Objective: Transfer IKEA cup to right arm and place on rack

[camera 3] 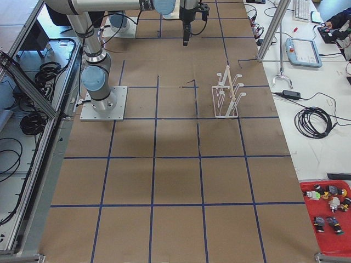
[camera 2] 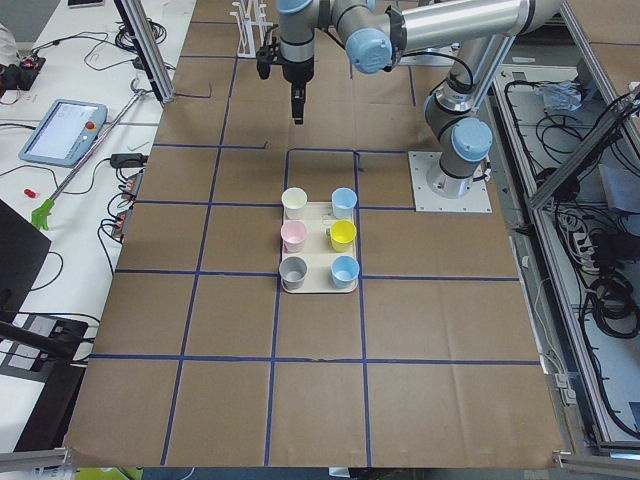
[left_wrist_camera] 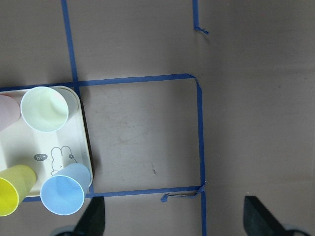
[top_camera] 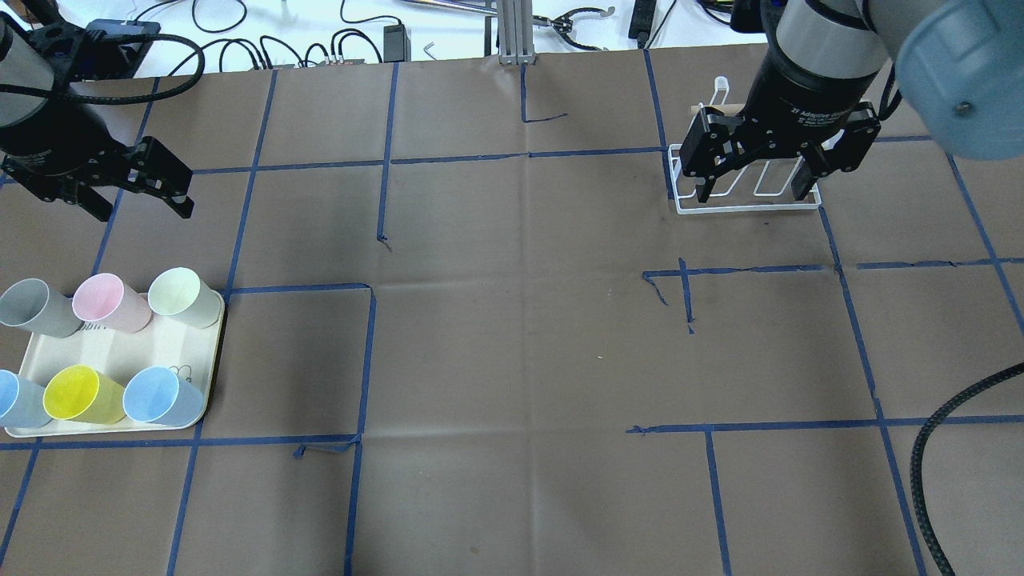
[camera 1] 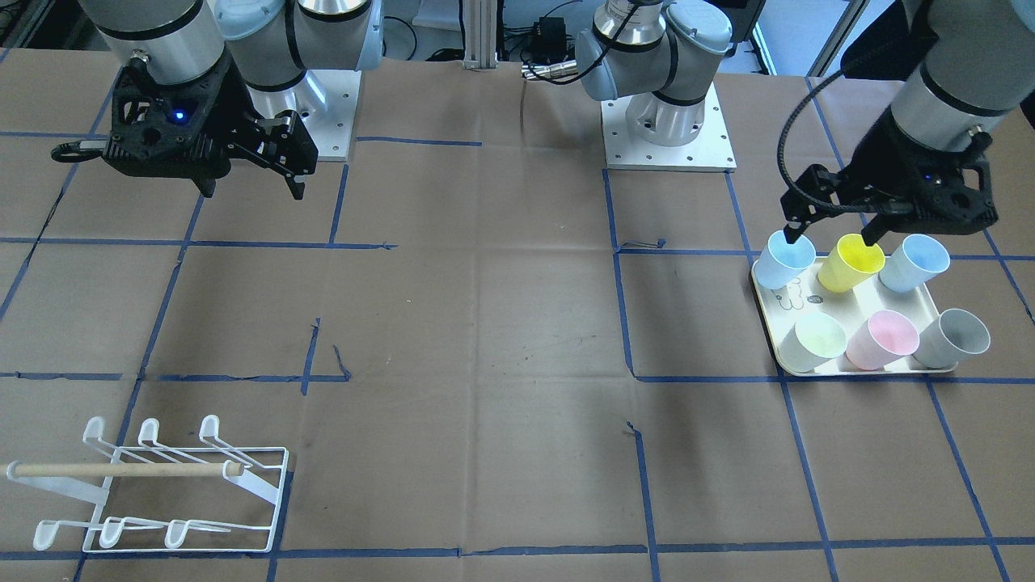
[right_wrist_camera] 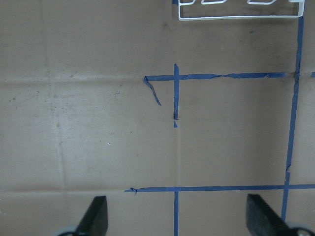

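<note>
With left gripper [top_camera: 144, 210] spread, lower onto pale green cup [top_camera: 180, 294] at tray [top_camera: 120, 352] corner, straddling wall, clear of pink cup [top_camera: 108, 300]. Hold right gripper [top_camera: 752, 194] spread, empty.

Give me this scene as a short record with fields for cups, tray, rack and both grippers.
cups: six upright, grey cup, pink cup, green cup, yellow cup, blue cup, second blue cup
tray: cream, holds all cups
rack: white wire, empty
left gripper: open, empty, raised near tray
right gripper: open, empty, raised near rack
</note>
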Available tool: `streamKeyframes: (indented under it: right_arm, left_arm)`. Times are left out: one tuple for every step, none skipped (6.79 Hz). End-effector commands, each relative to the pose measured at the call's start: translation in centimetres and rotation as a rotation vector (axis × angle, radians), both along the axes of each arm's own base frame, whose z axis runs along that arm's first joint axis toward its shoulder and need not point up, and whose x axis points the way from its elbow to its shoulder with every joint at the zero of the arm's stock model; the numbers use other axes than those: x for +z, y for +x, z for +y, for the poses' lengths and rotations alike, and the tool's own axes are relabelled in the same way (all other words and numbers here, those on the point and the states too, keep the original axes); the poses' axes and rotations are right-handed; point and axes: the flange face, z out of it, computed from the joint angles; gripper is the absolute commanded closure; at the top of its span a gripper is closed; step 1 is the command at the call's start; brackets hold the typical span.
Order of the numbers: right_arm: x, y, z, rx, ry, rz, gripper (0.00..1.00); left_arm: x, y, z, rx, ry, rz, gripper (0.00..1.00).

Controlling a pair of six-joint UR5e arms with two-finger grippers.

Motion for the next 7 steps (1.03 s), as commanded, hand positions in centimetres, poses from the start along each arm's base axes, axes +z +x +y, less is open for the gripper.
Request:
streamKeyframes:
  right_arm:
    - [-0.1,0.0,0.0,-0.001,-0.002,-0.004,0.0]
    - [-0.2,0.0,0.0,-0.003,-0.001,-0.008,0.0]
    - [-0.3,0.1,-0.1,-0.014,-0.003,-0.011,0.0]
    - [-0.4,0.1,-0.1,-0.017,-0.004,-0.014,0.0]
    - [-0.1,0.1,-0.5,-0.018,-0.039,-0.02,0.0]
    - [-0.7,0.2,-1.1,-0.018,-0.08,-0.021,0.0]
    - [-1.9,0.6,-1.9,-0.017,-0.147,-0.068,0.0]
  left_arm:
    - [-3.3,6.3,-1.6,0.043,0.023,0.011,0.01]
    - [-4.1,6.4,-1.9,0.044,0.022,0.011,0.01]
    - [-5.6,6.6,-2.6,0.044,0.032,0.018,0.02]
    - [-7.9,6.4,-2.8,0.041,0.033,0.019,0.03]
    - [-10.9,6.0,-2.0,0.041,0.025,0.019,0.03]
    - [-13.7,5.6,-1.0,0.032,0.012,0.006,0.02]
    - [-16.3,5.0,0.4,0.032,0.033,0.014,0.02]
